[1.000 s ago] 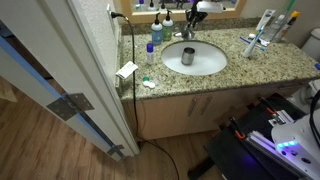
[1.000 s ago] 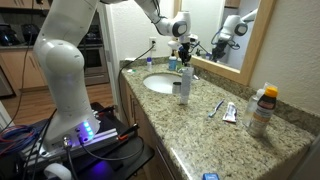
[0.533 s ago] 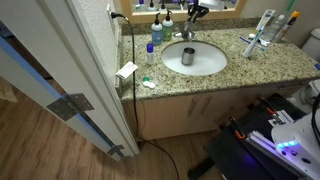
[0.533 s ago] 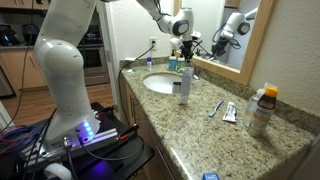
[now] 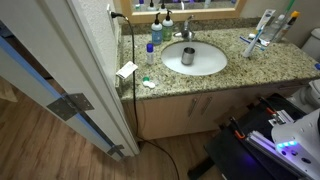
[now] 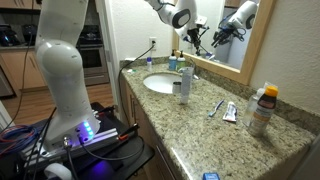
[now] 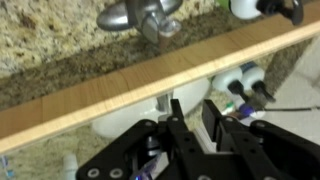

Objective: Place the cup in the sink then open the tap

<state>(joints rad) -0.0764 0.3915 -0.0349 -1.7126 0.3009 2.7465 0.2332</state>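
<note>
Where the speckled countertop (image 5: pixel 270 65) carries the round white sink (image 5: pixel 212 60), my gripper (image 7: pixel 193 102) hangs above the chrome tap (image 5: pixel 187 31), fingers slightly parted and empty. The small grey cup (image 5: pixel 188 56) stands upright inside the sink.

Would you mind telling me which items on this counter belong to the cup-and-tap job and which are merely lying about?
Belonging to the job: cup, standing in the sink; tap behind the basin.
Just lying about: blue-capped bottle; orange-topped bottle; toothpaste tube; card at the counter's edge.
</note>
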